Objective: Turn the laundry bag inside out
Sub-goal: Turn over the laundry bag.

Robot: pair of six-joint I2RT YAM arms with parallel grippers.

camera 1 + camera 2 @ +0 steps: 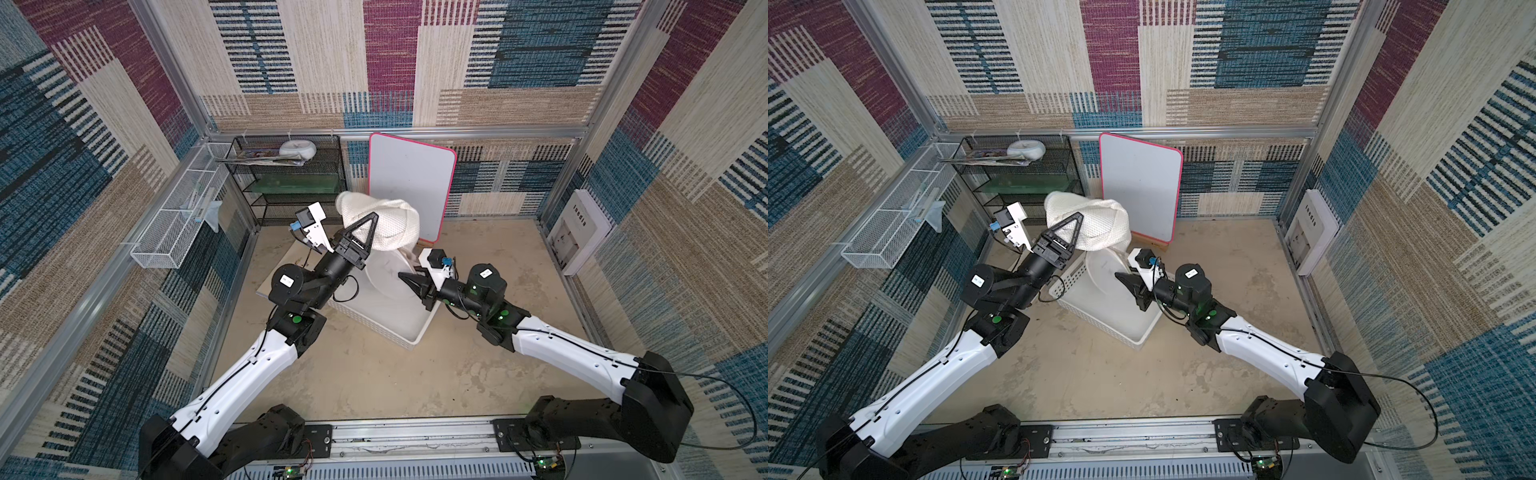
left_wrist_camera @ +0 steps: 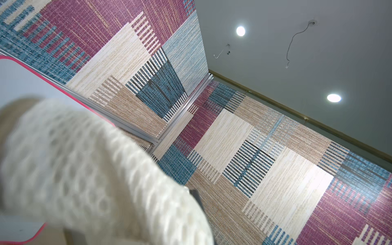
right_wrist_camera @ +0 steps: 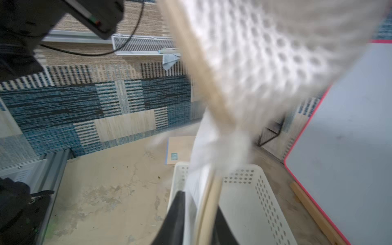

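The laundry bag (image 1: 390, 224) (image 1: 1096, 224) is a white net-mesh bundle lifted above the floor. My left gripper (image 1: 374, 216) (image 1: 1079, 215) is shut on its mesh. In the left wrist view the blurred mesh (image 2: 84, 169) covers the jaws except for one dark fingertip (image 2: 196, 196). The bag's round plain panel (image 1: 386, 274) hangs down into the white perforated basket (image 1: 415, 336). My right gripper (image 1: 402, 276) (image 3: 199, 200) sits at the panel's edge. Its fingers stand apart, with the white panel and its beige rim (image 3: 209, 203) between them. The mesh (image 3: 265, 53) above is motion-blurred.
A pink-rimmed whiteboard (image 1: 411, 183) leans on the back wall behind the bag. A black wire shelf (image 1: 291, 183) stands at the back left. A white wire rack (image 1: 174, 232) hangs on the left wall. A flat board (image 1: 282, 266) lies beside the basket.
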